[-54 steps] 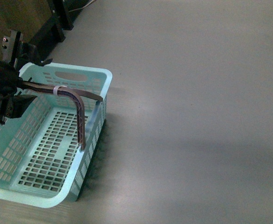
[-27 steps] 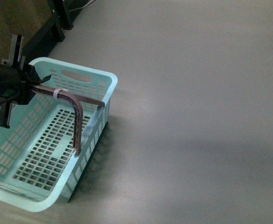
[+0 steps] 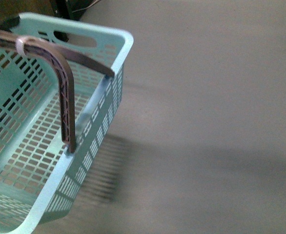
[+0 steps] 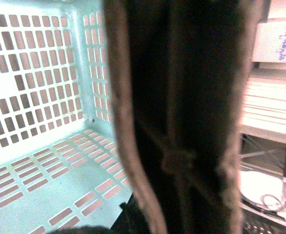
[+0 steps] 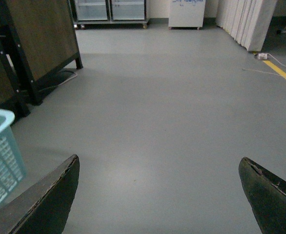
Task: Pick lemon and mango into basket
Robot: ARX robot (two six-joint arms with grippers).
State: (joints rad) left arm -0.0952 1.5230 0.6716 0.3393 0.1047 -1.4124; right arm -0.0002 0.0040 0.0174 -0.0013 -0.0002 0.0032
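Now, your light turquoise slotted plastic basket (image 3: 126, 41), hung by its brown ribbed handle (image 3: 67, 97), has risen nearer; no fruit inside yet. Left hand's grip: closed on the handle. Right hand (image 5: 157, 195): spread, empty.

- The basket (image 3: 126, 41) is running off the front view's left and bottom edges.
- Its handle (image 3: 67, 107) is leaving at upper left.
- The handle is blurring in the left wrist view.

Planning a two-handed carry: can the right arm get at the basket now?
Probably yes: the right claw is open and empty, and only bare floor shows between it and the basket.
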